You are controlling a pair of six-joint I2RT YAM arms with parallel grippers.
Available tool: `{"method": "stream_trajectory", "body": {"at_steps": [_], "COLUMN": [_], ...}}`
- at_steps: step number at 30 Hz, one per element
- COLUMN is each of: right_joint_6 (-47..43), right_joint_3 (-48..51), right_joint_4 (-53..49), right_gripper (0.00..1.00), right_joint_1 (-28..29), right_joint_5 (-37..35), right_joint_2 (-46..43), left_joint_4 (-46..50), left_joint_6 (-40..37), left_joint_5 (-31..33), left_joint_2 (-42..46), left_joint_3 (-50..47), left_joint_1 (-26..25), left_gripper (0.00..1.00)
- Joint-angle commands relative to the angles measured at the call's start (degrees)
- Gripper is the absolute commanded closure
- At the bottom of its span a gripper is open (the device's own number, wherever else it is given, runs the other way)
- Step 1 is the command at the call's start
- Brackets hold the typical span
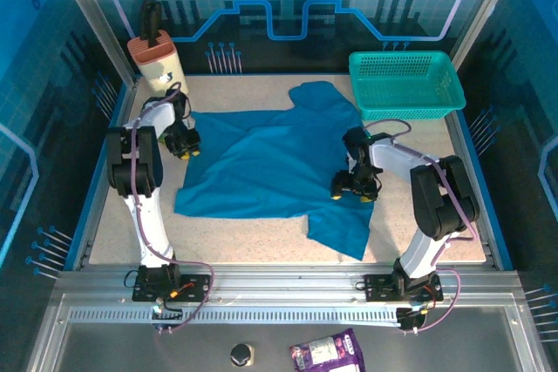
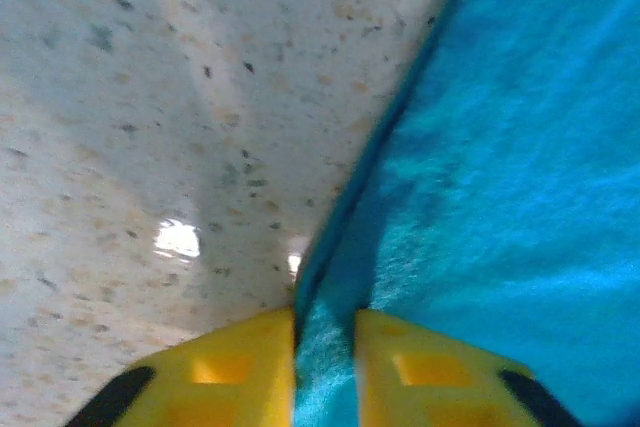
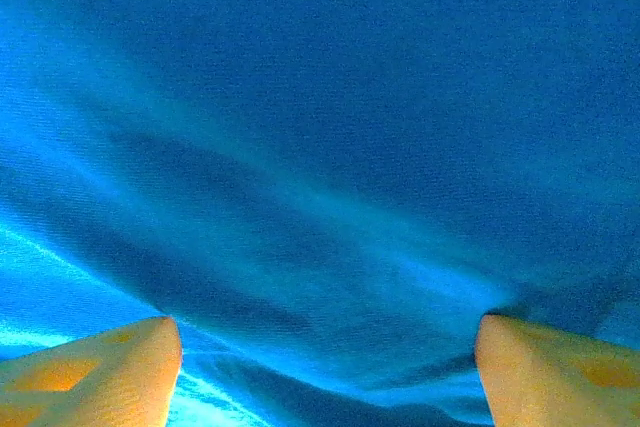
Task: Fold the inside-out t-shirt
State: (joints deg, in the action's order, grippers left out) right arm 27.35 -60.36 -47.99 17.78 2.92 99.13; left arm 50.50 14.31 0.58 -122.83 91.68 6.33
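Observation:
The inside-out t-shirt (image 1: 266, 163) is a plain blue cloth spread wrinkled over the middle of the speckled table, one part reaching toward the back and another toward the front right. My left gripper (image 1: 185, 147) sits at the shirt's left edge; in the left wrist view its yellow fingers (image 2: 250, 372) are closing on a fold of the t-shirt's edge (image 2: 325, 347). My right gripper (image 1: 355, 187) is low over the shirt's right side. In the right wrist view its fingers (image 3: 110, 372) stand wide apart, open, over rumpled blue cloth (image 3: 330, 197).
A teal mesh basket (image 1: 406, 83) stands at the back right. A beige container with a black handle (image 1: 158, 57) stands at the back left. A purple packet (image 1: 327, 353) lies on the front shelf. Raised rails edge the table (image 1: 105, 215).

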Motion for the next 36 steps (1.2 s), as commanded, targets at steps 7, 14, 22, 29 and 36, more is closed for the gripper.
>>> {"method": "stream_trajectory", "body": {"at_steps": [7, 14, 22, 29, 36], "right_joint_6": [-0.07, -0.29, 0.06, 0.24, -0.34], "right_joint_3": [1.60, 1.74, -2.03, -2.88, -1.02], "right_joint_4": [-1.54, -1.08, -0.62, -1.84, -1.76], "right_gripper": [0.22, 0.22, 0.22, 0.22, 0.22], "right_joint_1": [-3.38, -7.41, -7.32, -6.51, -5.91], "right_joint_5": [-3.52, -5.31, -2.68, -0.26, 2.65], "right_joint_2": [0.08, 0.93, -1.82, -8.03, -12.01], "left_joint_4": [-0.33, 2.98, 3.34, 1.44, 0.85], "left_joint_6": [-0.51, -0.82, 0.39, 3.02, 10.56], "left_joint_5": [4.75, 5.44, 2.93, 4.11, 1.75], "left_joint_2": [2.16, -1.13, -2.92, 14.58, 34.29], "left_joint_3": [-0.47, 7.63, 12.40, -3.64, -24.00], "left_joint_1": [0.14, 2.99, 2.82, 2.71, 5.27], "left_gripper": [1.00, 1.00, 0.92, 0.71, 0.69]}}
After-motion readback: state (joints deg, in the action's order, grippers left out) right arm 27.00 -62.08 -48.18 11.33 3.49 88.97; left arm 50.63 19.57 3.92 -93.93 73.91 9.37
